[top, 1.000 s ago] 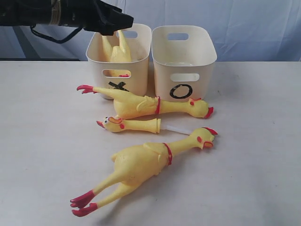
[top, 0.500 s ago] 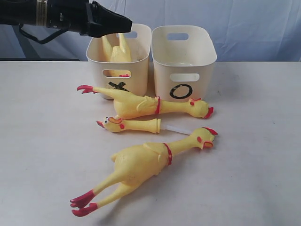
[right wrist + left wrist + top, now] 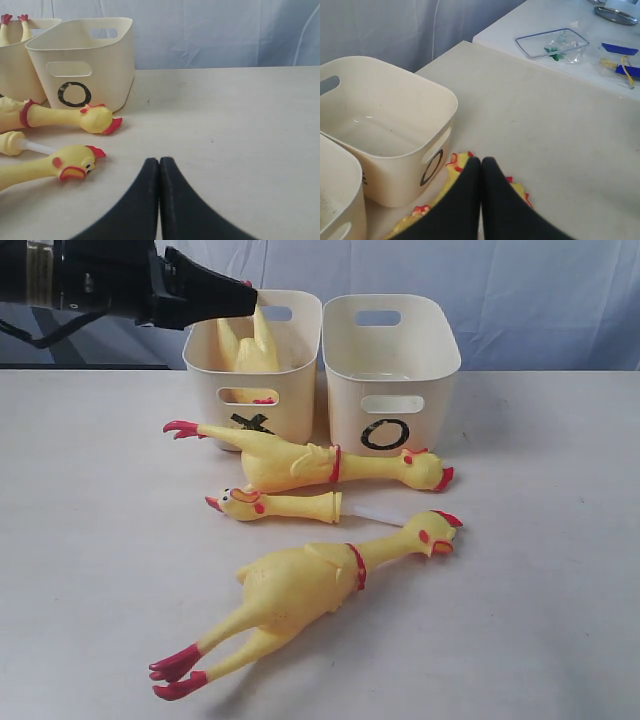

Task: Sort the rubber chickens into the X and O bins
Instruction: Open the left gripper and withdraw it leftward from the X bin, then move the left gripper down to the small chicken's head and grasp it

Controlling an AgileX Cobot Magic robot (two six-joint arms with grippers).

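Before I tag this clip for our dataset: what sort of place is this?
Probably a robot test bench in a lab, not a home: a pale table against a blue cloth backdrop, a cream X tub and O tub, and rubber chickens laid out as props.
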